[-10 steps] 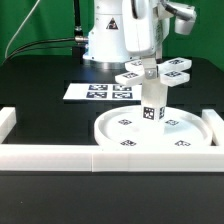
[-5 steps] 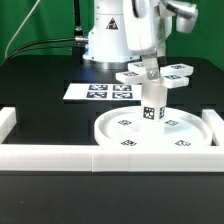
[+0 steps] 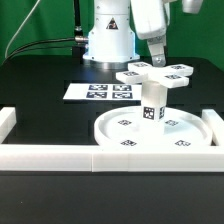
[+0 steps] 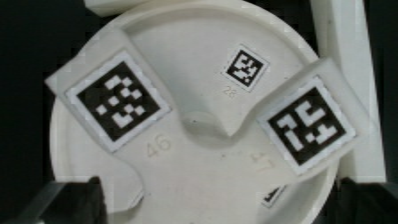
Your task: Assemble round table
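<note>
"Where are the parts?"

"The disc [image 3: 196, 130] lies flat at the lower right of the exterior view. The post [image 3: 152, 104] stands upright at its middle, and the cross foot [image 3: 155, 75] sits on top of the post."

"And the step?"

"I judge the foot needs turning tight. Come straight down over its middle, grip it squarely, and twist without leaning the post."

"The pincer?"

"The pincer [image 3: 159, 57] hangs at the upper right, just above the foot and seemingly clear of it. In the wrist view its fingertips [image 4: 71, 197] stand apart with nothing between them."
</note>
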`<state>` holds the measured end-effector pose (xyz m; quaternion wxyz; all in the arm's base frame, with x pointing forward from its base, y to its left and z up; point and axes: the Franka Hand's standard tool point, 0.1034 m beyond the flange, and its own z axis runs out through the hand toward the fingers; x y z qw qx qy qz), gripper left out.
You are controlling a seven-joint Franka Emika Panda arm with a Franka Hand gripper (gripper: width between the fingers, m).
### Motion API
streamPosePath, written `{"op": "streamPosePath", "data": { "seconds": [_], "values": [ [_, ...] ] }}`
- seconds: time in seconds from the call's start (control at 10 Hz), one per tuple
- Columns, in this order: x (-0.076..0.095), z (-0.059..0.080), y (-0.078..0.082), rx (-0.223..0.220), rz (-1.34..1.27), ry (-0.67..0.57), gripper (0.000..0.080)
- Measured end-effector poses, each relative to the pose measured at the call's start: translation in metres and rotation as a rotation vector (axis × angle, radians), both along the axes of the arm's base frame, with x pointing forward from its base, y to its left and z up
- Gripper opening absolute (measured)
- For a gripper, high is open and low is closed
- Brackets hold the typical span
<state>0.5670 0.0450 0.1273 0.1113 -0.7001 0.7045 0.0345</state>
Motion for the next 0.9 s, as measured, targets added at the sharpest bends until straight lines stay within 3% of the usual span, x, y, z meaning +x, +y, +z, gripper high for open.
{"op": "streamPosePath", "data": {
  "seconds": [0.4,0.9],
  "values": [
    [0.0051,0.0005,0.0082,-0.049,0.433,-0.07,0.0649],
    [0.0044,-0.0008,0.0078,-0.081,0.759,-0.136,0.0649]
  ]
}}
